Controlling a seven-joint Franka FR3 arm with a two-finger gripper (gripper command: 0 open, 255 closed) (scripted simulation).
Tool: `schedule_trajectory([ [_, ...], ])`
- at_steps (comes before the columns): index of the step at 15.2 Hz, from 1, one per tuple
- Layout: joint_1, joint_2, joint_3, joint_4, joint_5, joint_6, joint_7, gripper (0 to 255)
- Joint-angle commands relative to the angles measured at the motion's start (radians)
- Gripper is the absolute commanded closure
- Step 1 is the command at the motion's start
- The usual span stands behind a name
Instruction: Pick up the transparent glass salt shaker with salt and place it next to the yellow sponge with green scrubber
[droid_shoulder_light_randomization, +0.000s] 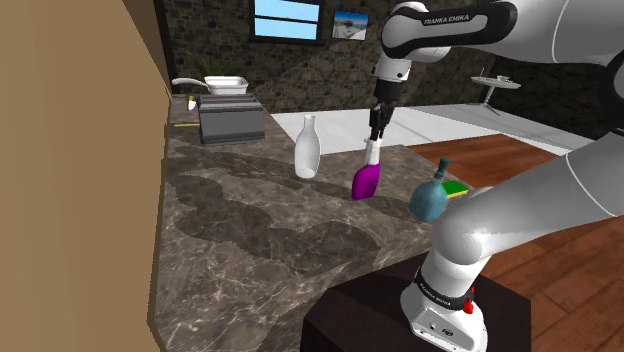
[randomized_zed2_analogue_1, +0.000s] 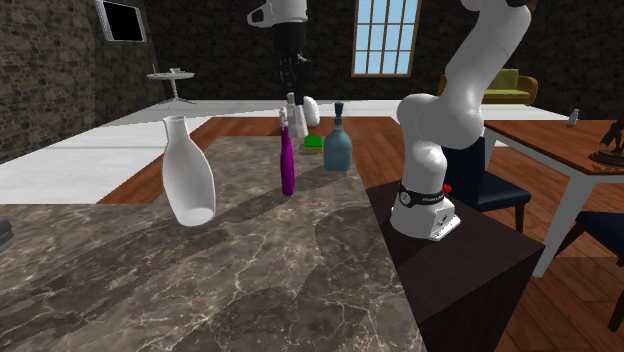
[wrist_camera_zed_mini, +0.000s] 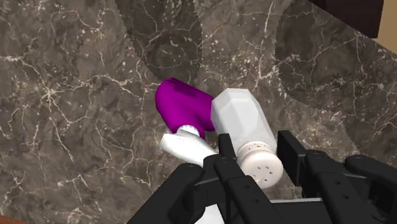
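Broadly, the dark marble worktop (droid_shoulder_light_randomization: 250, 230) carries 1 white vase (droid_shoulder_light_randomization: 307, 147), 1 purple bottle (droid_shoulder_light_randomization: 365, 181) with a white neck and 1 teal bottle (droid_shoulder_light_randomization: 429, 199). The yellow-and-green sponge (droid_shoulder_light_randomization: 457, 187) lies just beside the teal bottle, near the worktop's edge. The claw (wrist_camera_zed_mini: 259, 156) hangs by the purple bottle's top, its 2 fingers clasping the white salt shaker (wrist_camera_zed_mini: 242, 121), which is lifted off the worktop and apart from the sponge.

Sponge (droid_shoulder_light_randomization: 458, 187) partly hidden behind teal bottle (droid_shoulder_light_randomization: 430, 198); salt shaker (wrist_camera_zed_mini: 245, 124) cap edge covered by gripper (wrist_camera_zed_mini: 257, 156).
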Motion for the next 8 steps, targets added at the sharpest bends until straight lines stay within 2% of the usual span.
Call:
schedule_trajectory([
  [1,-0.017,0.006,-0.038,0.011,-0.023,-0.005,-0.048,255],
  [8,-0.078,0.026,-0.177,0.054,-0.102,-0.022,-0.219,255],
])
